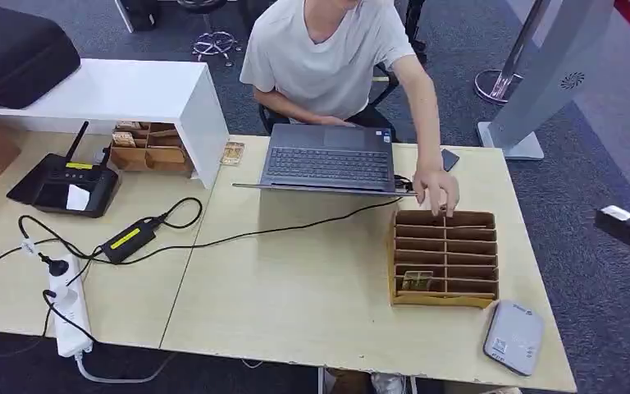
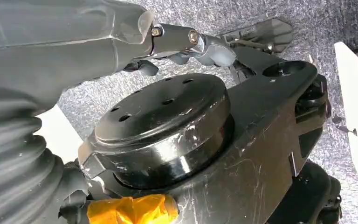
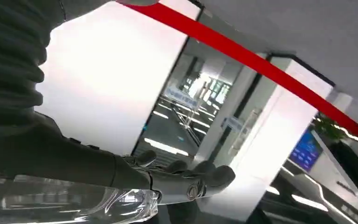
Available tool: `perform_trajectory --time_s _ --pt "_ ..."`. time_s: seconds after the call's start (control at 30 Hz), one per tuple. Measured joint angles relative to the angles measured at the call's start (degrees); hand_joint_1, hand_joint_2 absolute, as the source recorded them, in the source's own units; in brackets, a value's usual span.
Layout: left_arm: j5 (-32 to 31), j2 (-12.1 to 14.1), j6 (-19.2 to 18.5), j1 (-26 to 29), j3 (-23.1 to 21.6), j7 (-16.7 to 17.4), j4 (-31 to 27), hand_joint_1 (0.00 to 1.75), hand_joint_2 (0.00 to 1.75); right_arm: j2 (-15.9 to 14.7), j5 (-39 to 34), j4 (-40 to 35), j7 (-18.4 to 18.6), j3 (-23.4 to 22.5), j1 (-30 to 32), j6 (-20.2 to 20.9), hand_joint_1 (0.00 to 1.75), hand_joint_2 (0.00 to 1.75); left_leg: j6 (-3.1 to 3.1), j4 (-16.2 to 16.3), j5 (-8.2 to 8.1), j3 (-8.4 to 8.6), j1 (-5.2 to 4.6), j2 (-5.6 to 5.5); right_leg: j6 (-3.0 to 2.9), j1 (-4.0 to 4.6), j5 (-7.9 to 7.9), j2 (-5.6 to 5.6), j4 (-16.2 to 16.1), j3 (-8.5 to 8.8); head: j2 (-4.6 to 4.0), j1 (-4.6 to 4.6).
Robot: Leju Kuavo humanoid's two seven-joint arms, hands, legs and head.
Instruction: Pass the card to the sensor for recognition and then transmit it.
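A brown card (image 1: 417,281) stands in a near slot of the slotted cardboard box (image 1: 445,302) on the right of the table. The grey-white sensor (image 1: 514,336) lies at the table's near right corner, just beside that box. A person's hand (image 1: 436,190) reaches to the box's far edge. My left hand (image 2: 186,44) hangs low beside my body, thumb out, with nothing in it. My right hand (image 3: 186,176) is raised toward a bright hall, its fingers stretched and apart, holding nothing.
A laptop (image 1: 328,158) sits in front of the seated person. On the left lie a power strip (image 1: 70,308), an adapter (image 1: 127,238) with cables, a black antenna device (image 1: 66,185) and a white shelf (image 1: 131,90). A dark piece (image 1: 627,228) juts in at the right edge.
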Motion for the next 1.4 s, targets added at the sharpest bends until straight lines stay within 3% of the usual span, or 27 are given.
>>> perform_trajectory --time_s 0.3,0.5,0.67,0.87,1.17,1.4 --pt "0.3 0.0 1.0 -0.2 0.0 1.0 0.0 0.00 1.75 -0.5 2.5 1.6 9.7 -1.8 1.7 12.5 0.00 1.75 0.01 0.0 -0.01 0.01 0.00 0.02 0.00 0.00 0.00 0.02 0.0 0.00 0.00 -0.02" --pt "0.5 0.0 1.2 -0.3 0.0 1.7 0.0 0.00 1.75 -0.5 4.4 2.3 13.1 -1.8 1.9 17.9 0.00 1.75 0.01 0.0 -0.01 0.00 0.00 0.01 0.00 0.00 0.00 0.01 0.0 0.00 0.00 -0.02" --pt "0.5 -0.1 1.7 -0.4 0.0 2.2 0.0 0.00 1.75 -0.4 5.4 2.9 16.2 -1.8 2.2 24.8 0.00 1.75 0.01 0.0 -0.01 0.00 0.00 0.01 0.00 0.00 0.00 0.01 0.0 0.00 0.00 0.00" --pt "-0.5 -0.3 2.2 -0.9 0.0 3.9 0.0 0.00 1.75 -0.3 4.5 3.8 22.4 -3.0 3.0 41.2 0.00 1.75 0.01 0.0 -0.01 -0.01 -0.01 -0.07 0.01 -0.01 -0.01 -0.07 0.0 0.01 0.00 0.00" --pt "-1.1 -0.7 2.2 -1.5 -0.2 4.5 0.0 0.00 1.75 -0.5 1.4 4.7 24.1 -6.4 6.0 47.4 0.00 1.75 0.02 0.0 -0.01 0.02 0.00 -0.10 0.01 0.00 -0.01 -0.10 0.0 0.02 0.00 -0.02" --pt "-1.4 -0.9 1.9 -1.9 -0.5 5.0 0.0 0.00 1.75 -1.3 -2.7 5.1 24.9 -11.8 14.0 48.9 0.00 1.75 0.06 0.0 -0.05 -0.03 -0.01 -0.11 0.04 -0.01 -0.04 -0.14 0.0 0.03 0.00 -0.02"
